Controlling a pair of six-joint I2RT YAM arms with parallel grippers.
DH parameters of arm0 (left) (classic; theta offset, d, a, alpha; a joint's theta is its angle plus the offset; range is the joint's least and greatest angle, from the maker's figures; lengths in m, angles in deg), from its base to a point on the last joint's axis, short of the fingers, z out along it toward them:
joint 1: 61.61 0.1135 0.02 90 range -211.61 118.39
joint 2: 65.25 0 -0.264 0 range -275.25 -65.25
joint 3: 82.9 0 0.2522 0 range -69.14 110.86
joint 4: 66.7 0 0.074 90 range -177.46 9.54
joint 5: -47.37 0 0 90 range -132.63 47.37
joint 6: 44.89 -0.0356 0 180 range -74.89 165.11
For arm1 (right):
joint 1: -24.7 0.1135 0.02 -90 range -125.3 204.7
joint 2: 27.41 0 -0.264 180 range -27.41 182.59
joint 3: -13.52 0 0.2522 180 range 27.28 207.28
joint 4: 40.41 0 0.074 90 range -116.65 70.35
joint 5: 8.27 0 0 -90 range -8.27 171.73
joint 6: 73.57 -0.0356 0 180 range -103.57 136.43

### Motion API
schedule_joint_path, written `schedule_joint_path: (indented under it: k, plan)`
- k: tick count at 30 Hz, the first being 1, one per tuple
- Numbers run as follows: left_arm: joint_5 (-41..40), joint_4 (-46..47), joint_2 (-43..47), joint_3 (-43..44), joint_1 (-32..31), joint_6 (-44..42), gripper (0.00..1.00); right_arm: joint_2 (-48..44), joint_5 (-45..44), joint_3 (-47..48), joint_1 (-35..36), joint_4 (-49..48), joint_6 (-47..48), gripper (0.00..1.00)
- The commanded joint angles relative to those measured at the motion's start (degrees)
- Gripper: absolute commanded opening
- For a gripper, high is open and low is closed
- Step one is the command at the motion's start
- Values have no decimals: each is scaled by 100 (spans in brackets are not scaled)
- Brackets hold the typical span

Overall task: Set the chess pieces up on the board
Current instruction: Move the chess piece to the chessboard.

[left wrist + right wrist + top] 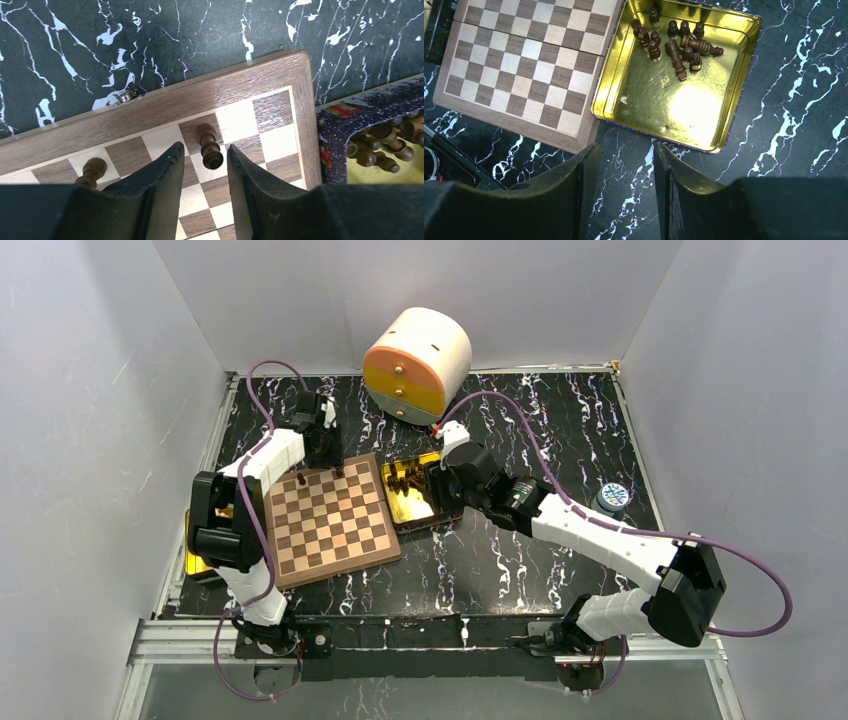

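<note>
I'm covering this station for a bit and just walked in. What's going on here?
A chess setup is under way. The left end effector is at the chessboard's far edge, fingers apart either side of a dark piece standing on a back-row square; another piece stands along the same row. The right end effector hangs open and empty beside the gold tin, where the other pieces lie heaped.

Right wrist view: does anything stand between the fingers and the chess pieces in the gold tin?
Nothing visible blocks them from above. The right fingers are over the table just outside the open tin, whose low near wall lies between them and the chess pieces heaped at its far side.
</note>
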Motion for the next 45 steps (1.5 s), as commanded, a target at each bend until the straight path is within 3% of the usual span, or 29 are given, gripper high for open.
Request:
schedule_joint_path:
  k: [1, 7, 13, 35, 41, 45]
  plan:
    - [-569, -217, 115, 129, -108, -104, 32, -56, -111, 165, 2, -146, 54, 53]
    - [-1128, -502, 353, 56, -119, -70, 19, -57, -115, 156, -3, -148, 63, 53]
    - [-1591, -764, 364, 172, -110, -63, 17, -48, -47, 128, 3, -170, 46, 53]
    - [-1866, -817, 264, 252, -30, -74, 19, -170, -72, 67, 2, -134, 32, 53]
    - [-1939, -811, 282, 255, -30, -18, 28, -167, -66, 58, 3, -109, 28, 53]
    - [-1976, -826, 320, 266, -26, -7, 30, -135, -56, 53, 1, -134, 26, 53]
